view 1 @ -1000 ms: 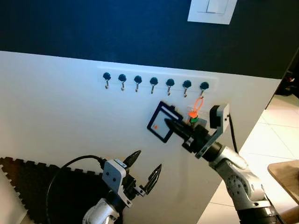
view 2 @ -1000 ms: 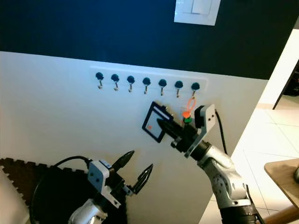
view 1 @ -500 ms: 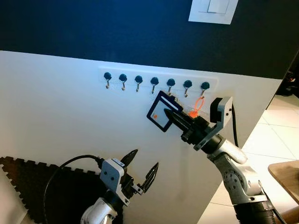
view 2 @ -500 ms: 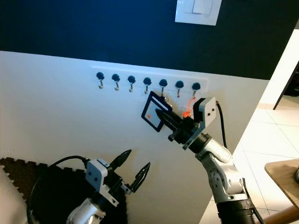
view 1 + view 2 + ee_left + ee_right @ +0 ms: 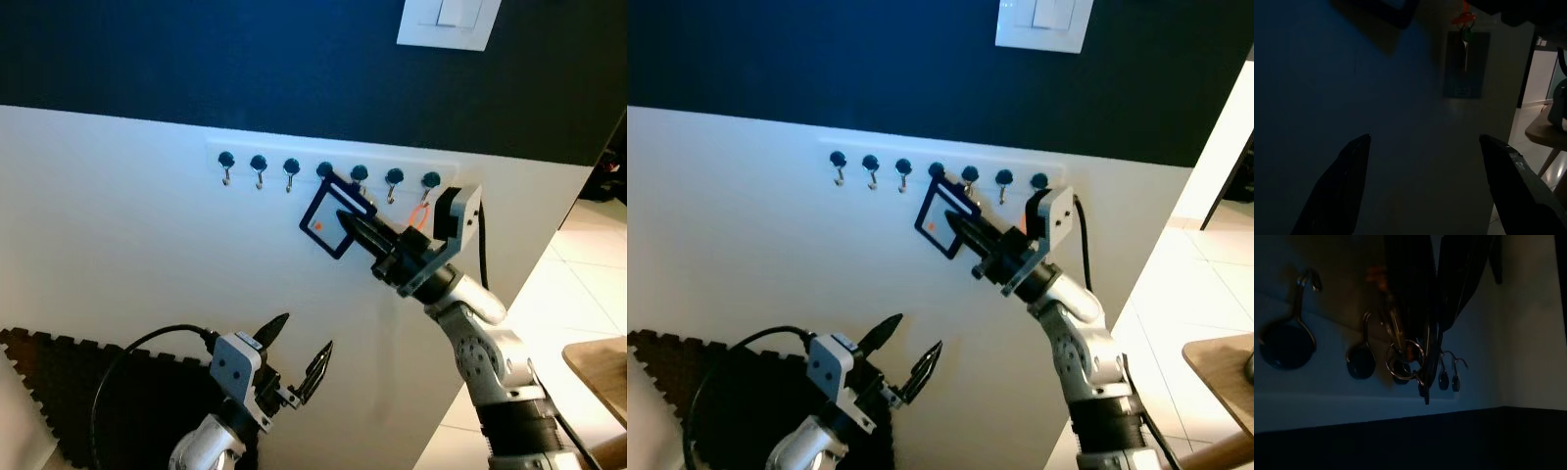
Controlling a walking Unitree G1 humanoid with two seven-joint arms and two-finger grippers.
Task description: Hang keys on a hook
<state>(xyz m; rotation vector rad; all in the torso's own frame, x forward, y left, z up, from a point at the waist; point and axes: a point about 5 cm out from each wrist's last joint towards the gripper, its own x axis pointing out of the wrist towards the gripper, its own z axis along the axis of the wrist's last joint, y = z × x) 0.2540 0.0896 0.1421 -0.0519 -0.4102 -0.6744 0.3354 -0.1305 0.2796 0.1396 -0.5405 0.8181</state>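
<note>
The right gripper [image 5: 355, 223] is raised to the white wall, its two black fingers clenched on the keys [image 5: 330, 217], a bunch whose largest part is a flat black square tag with a pale face and a small orange dot. The tag sits tilted like a diamond, its upper corner just below the row of hooks [image 5: 324, 176], close under the fourth and fifth hooks counted from the robot's left. In the right wrist view a metal key ring [image 5: 1404, 360] hangs from between the dark fingers, near the curved wire of one hook [image 5: 1365, 340]; whether the ring is on a hook or only in front of it cannot be told in the dim picture.

Seven dark-knobbed hooks stand in a line on a white rail [image 5: 333, 160]. From the seventh hook at the robot's right end an orange loop [image 5: 419, 215] hangs, partly hidden behind the right wrist. Above the rail the wall is dark navy, with a white light switch [image 5: 449, 22] at the top.

The left gripper [image 5: 296, 356] is held low in front of the white wall, its fingers spread apart and grasping nothing. A black cable [image 5: 137, 353] curves from the left arm above a dark foam puzzle mat [image 5: 59, 382]
</note>
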